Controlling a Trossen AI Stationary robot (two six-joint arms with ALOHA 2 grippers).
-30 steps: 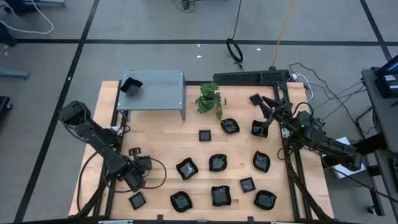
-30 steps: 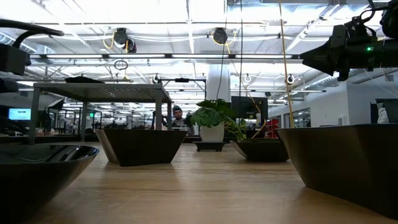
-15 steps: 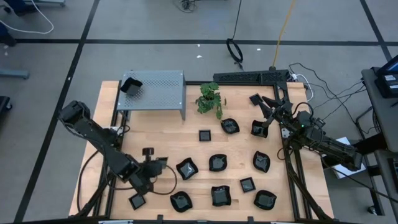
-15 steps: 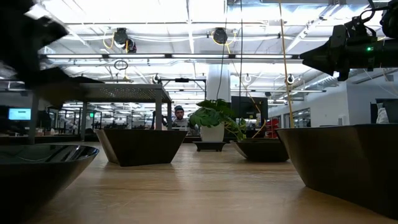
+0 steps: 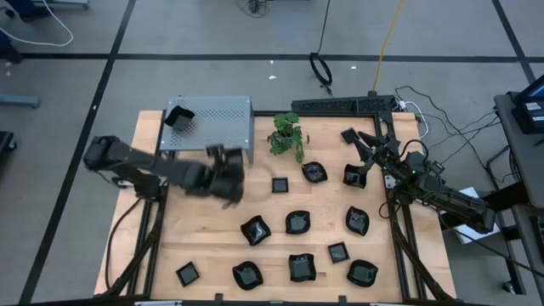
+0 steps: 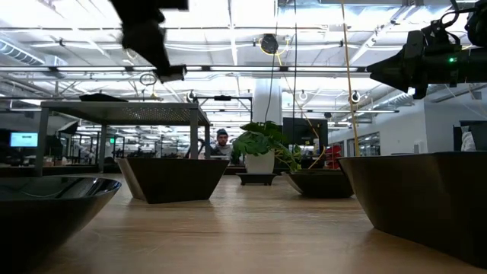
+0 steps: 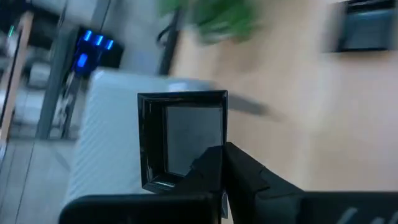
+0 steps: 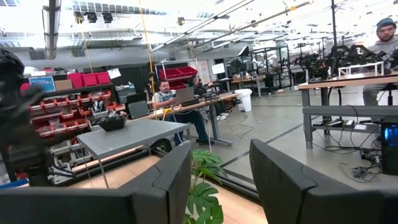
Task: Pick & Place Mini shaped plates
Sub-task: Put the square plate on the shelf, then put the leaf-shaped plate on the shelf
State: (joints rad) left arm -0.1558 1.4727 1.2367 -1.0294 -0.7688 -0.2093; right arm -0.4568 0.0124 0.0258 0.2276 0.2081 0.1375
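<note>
Carrying a square plate (image 7: 186,140) pinched in my left gripper (image 5: 228,180) just in front of the metal box (image 5: 208,127), where one plate (image 5: 178,117) already sits. Twelve wait on the table (image 5: 212,238). My right gripper (image 5: 364,144) hangs wide, empty, well beyond the box.

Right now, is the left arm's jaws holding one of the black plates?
Yes, the left gripper is clamped on a square black plate in its wrist view.
</note>
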